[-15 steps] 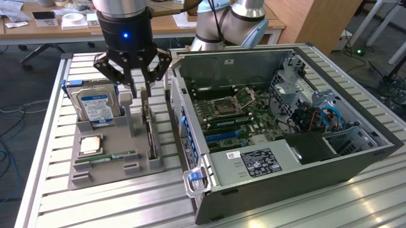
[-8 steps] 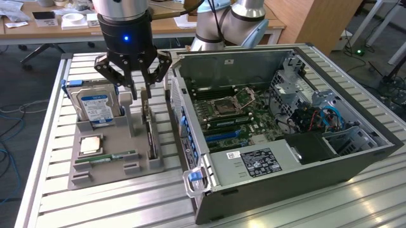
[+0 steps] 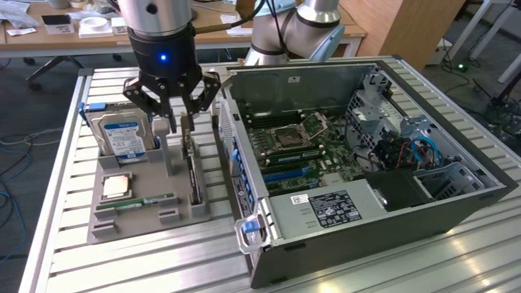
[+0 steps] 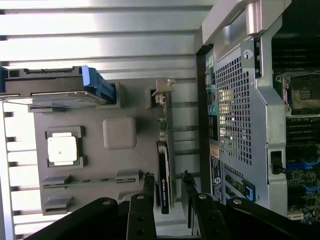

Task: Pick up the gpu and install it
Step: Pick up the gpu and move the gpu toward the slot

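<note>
The gpu [image 3: 194,177] stands on its long edge in a slot of the grey holder tray [image 3: 150,215], beside the open computer case [image 3: 358,183]. From the wrist view it is a thin dark strip [image 4: 163,182] with its silvery bracket [image 4: 163,89] at the far end. My gripper [image 3: 176,127] hangs just above the card's upper edge. It is open, and its two fingertips [image 4: 147,184] straddle the card with a gap on each side [image 4: 167,184]. Nothing is held.
The tray also holds a hard drive with a blue-white label [image 3: 122,135], a CPU [image 3: 116,185] and a green RAM stick [image 3: 134,203]. The case lies on its side with the motherboard [image 3: 297,149] and blue slots [image 3: 287,174] exposed. Its rear wall [image 4: 235,115] is close beside the card.
</note>
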You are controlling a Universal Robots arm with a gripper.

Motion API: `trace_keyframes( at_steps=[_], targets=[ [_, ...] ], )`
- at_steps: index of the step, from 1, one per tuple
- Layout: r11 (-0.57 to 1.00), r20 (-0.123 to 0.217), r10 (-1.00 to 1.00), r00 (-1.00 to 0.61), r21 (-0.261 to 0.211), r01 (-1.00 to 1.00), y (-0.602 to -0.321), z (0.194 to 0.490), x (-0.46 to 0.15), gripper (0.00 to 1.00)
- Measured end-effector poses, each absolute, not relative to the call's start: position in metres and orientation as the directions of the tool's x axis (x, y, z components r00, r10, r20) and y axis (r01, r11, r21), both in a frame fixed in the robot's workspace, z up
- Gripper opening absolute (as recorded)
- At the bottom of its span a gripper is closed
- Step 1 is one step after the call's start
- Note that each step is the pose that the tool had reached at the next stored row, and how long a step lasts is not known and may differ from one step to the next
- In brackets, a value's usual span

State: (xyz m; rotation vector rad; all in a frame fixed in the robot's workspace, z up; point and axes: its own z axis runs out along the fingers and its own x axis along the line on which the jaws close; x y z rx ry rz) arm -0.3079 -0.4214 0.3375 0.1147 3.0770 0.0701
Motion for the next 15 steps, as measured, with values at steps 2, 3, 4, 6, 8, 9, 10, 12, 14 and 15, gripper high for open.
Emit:
trace_keyframes(
  at_steps=[2,3,4,6,8,9,10,12,14,15],
  targets=[
    [0.996,-0.06,0.076,-0.995,0.048,0.073,-0.421,0.334,-0.308,0.36],
    [0.996,-0.06,0.076,-0.995,0.048,0.073,-0.421,0.333,-0.308,0.36],
    [0.996,-0.06,0.076,-0.995,0.048,0.073,-0.421,0.331,-0.308,0.36],
    [0.996,-0.06,0.076,-0.995,0.048,0.073,-0.421,0.328,-0.308,0.36],
    [0.996,-0.06,0.076,-0.995,0.048,0.073,-0.421,0.324,-0.308,0.36],
    [0.996,-0.06,0.076,-0.995,0.048,0.073,-0.421,0.323,-0.308,0.36],
    [0.996,-0.06,0.076,-0.995,0.048,0.073,-0.421,0.321,-0.308,0.36],
    [0.996,-0.06,0.076,-0.995,0.048,0.073,-0.421,0.318,-0.308,0.36],
    [0.996,-0.06,0.076,-0.995,0.048,0.073,-0.421,0.315,-0.308,0.36],
    [0.996,-0.06,0.076,-0.995,0.048,0.073,-0.421,0.313,-0.308,0.36]
  ],
)
